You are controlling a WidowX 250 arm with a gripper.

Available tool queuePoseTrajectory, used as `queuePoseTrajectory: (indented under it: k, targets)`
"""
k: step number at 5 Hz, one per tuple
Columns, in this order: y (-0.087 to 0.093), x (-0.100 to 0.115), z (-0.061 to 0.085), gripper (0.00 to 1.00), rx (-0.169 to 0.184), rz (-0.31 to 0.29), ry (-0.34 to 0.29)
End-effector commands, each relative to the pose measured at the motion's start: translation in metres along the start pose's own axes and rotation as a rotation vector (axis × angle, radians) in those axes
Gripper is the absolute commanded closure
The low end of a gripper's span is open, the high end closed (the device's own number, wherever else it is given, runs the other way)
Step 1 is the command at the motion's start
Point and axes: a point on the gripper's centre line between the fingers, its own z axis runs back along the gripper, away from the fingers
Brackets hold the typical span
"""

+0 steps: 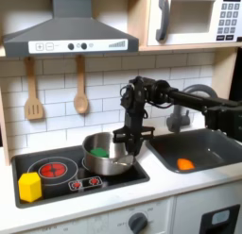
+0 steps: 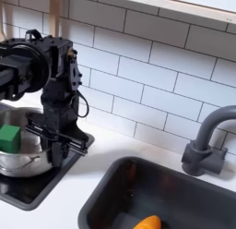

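Hand (image 1: 129, 137) is down at the right rim of the pot (image 1: 102, 155) in the first exterior view, clenched on that rim as far as the pictures show; in the second exterior view the hand (image 2: 57, 140) sits against the pot (image 2: 20, 159) edge, fingers dark and partly hidden by the arm. Pot is silver metal, round, shallow, shiny wall, upright on the stove (image 1: 71, 172), over the right burner area near the stove's right edge. Green block (image 1: 97, 152) lies inside the pot; in the second exterior view it reads as a green cube (image 2: 10, 137) against the inner wall on the second exterior view's left.

Yellow block (image 1: 30, 186) stands on the stove's front left corner in the first exterior view, well apart from the pot. Red burner (image 1: 54, 169) is bare, between yellow block and pot. Sink (image 1: 200, 155) is to the first exterior view's right of the stove, with an orange item (image 1: 185, 164) in it; the same orange item (image 2: 145, 222) shows at the bottom of the second exterior view. Faucet (image 2: 205, 140) stands behind the sink. Two wooden utensils (image 1: 81, 87) hang on the tile wall. White bench (image 1: 161, 186) carries stove and sink.
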Motion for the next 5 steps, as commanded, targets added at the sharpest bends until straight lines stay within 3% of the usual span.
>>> queuePoseTrajectory:
  k: [1, 2, 5]
  targets:
    - [-0.003, 0.001, -0.002, 1.00, 0.006, 0.005, 0.003]
    - [0.000, 0.003, 0.002, 0.00, 0.016, 0.013, 0.001]
    - [-0.008, 0.015, 0.032, 0.00, 0.024, 0.012, -0.073]
